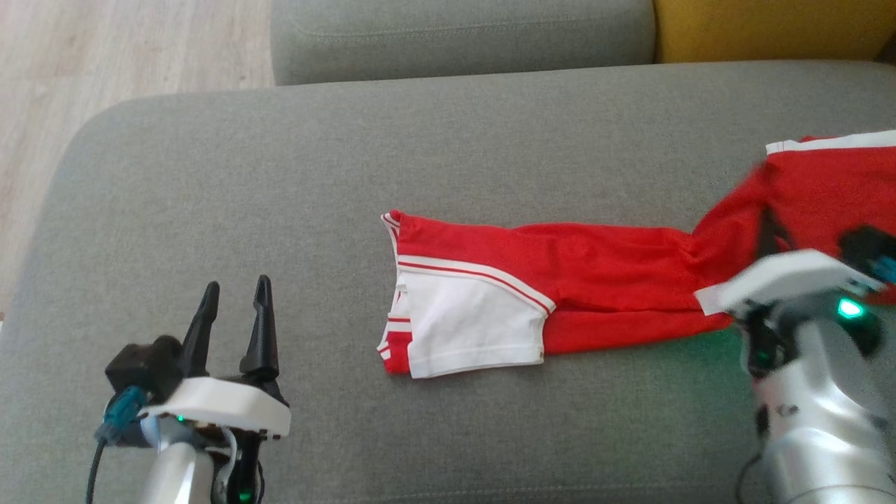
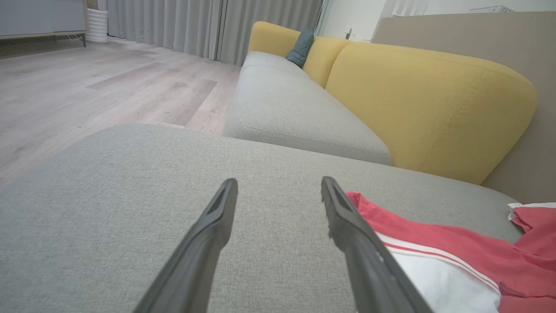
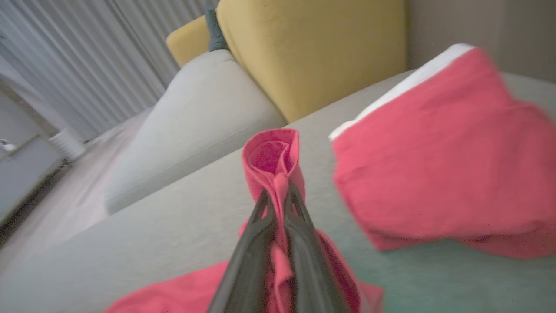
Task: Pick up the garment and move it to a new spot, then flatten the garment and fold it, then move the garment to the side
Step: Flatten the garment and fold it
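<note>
The right gripper [image 3: 278, 194] is clamped on a narrow pinch of the garment [image 1: 595, 280], a red roll of cloth standing up past its fingertips. The left gripper [image 1: 236, 287] hangs with fingers parted and nothing between them. The garment lies on the sofa [image 1: 280, 175] as a long strip running from the right gripper out towards the left one. Its white sleeve [image 1: 469, 322] ends ahead and to the right of the left gripper, clear of it, and a separate red piece sits on the far side of the right gripper. The hold looks thin, so a quick lift or pull could let the cloth slide out. With one end held and the left gripper idle, the trailing length would likely drag over the sofa, bunching or twisting and making the flattening harder. The right wrist view shows the pinch itself and how little cloth is caught, though it is blurred. In the head view the wrist housing covers most of that grip, but the view gives the garment's whole stretch. The left wrist view confirms the empty gap between the left fingers and shows the sleeve just past its right finger.
</note>
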### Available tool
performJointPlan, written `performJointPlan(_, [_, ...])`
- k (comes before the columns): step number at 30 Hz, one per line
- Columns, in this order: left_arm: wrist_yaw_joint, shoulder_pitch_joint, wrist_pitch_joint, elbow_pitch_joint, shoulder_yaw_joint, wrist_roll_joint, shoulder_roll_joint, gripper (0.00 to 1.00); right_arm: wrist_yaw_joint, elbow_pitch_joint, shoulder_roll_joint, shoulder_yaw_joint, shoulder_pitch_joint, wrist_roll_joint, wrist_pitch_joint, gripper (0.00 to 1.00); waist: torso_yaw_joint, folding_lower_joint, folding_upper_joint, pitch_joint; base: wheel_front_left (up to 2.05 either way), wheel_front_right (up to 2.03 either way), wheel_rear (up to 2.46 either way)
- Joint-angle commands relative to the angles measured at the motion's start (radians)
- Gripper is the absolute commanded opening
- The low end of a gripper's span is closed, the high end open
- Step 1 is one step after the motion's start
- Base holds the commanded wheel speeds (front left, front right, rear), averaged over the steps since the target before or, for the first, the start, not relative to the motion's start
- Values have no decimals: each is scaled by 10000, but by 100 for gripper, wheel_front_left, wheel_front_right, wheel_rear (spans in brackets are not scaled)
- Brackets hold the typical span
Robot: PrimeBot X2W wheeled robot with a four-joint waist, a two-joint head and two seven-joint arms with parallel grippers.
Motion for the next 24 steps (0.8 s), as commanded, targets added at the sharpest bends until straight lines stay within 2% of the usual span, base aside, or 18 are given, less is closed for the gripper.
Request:
performJointPlan(1, [15, -309, -76, -276, 325, -77, 47, 100, -9, -379, -1, 1072, -528, 984, 191, 0, 48, 0, 0, -76, 0, 0, 0])
performJointPlan(6, [55, -246, -76, -280, 250, -173, 45, 100, -9, -1542, 1, 4179, -82, 4560, 806, 0, 228, 0, 0, -207, 0, 0, 0])
performJointPlan(9, [79, -208, -76, -279, 178, -199, 45, 100, -9, -2160, 1, 5813, 248, 6254, 865, 0, 399, 0, 0, -226, 0, 0, 0])
performJointPlan(10, [93, -204, -76, -279, 156, -210, 45, 100, -9, -2260, 1, 6308, 305, 6679, 800, 0, 467, 0, 0, -215, 0, 0, 0])
performJointPlan(11, [93, -204, -76, -279, 156, -210, 45, 100, -9, -2260, 1, 6308, 305, 6679, 800, 0, 467, 0, 0, -215, 0, 0, 0])
performJointPlan(14, [111, -214, -76, -251, 94, -260, 44, 100, -9, -2367, 2, 7699, 321, 7895, 403, 0, 687, 0, 0, -164, 0, 0, 0])
performJointPlan(19, [112, -291, -76, -172, -80, -367, 44, 100, -9, -1981, 2, 9782, -83, 9848, -694, 0, 1110, 0, 0, 38, 0, 0, 0])
performJointPlan(24, [127, -369, -76, -91, -212, -428, 44, 100, -9, -1437, 2, 11627, -729, 11241, -1316, 0, 1486, 0, 0, 237, 0, 0, 0])
